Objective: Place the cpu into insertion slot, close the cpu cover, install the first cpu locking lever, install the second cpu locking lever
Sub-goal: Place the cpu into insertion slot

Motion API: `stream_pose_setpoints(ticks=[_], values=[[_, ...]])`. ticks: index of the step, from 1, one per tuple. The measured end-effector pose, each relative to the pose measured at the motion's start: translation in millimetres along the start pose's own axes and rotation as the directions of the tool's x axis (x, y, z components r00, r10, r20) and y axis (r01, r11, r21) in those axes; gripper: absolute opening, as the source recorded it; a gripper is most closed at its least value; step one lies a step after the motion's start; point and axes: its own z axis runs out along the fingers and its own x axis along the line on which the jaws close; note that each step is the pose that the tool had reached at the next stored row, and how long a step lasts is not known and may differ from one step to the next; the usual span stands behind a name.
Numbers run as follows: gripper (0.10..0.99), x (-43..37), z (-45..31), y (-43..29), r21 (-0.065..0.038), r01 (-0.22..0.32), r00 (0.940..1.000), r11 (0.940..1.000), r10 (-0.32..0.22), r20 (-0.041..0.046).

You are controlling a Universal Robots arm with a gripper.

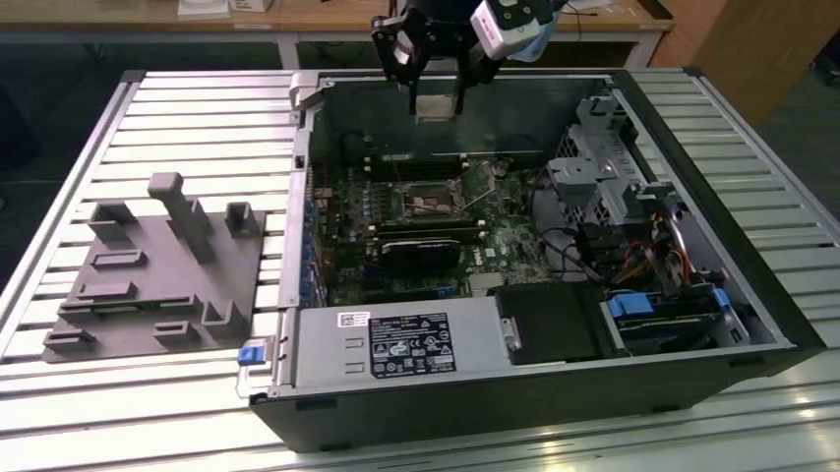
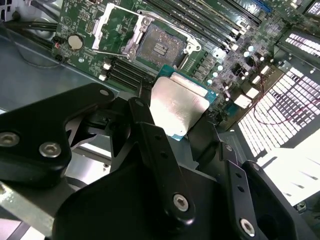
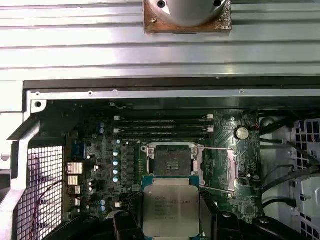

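There is one gripper (image 1: 436, 96). It holds one cpu (image 1: 436, 106). Its two black fingers (image 2: 150, 137) squeeze the cpu from two sides, and the shiny silver top of the cpu (image 2: 177, 107) shows between them.

The gripper hangs up high over one open computer case (image 1: 525, 393). In the exterior view it is above the far wall of the case. The cpu is up in the air and touches only the fingers.

Down below the gripper lies one green board (image 3: 100, 150) inside the case. On it is one socket (image 3: 171, 160). It is a dark square and nothing is in it. In the first wrist view the socket sits just past the edge of the cpu (image 3: 171, 206), well below it.

There is one cover (image 2: 104, 22). It is a thin metal frame, swung open to one side of the socket (image 2: 159, 46), so the socket is bare. Two thin wire levers (image 3: 220, 148) stick out on that same side. They are not locked down.

One small round battery (image 3: 242, 132) sits on the board, farther out past the levers.

The case lies on one metal table (image 1: 197, 108) with long ribs. One grey block (image 1: 157, 270) with pegs rests on the table, far from the gripper, on the exterior view's left of the case.
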Motion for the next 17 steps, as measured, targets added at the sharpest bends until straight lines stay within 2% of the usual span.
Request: stream_pose_setpoints(ticks=[17], values=[[0.541, -0.5, 27.6, -2.5, 0.000, 0.000, 1.0000, 1.0000, 0.000, 0.0000]])
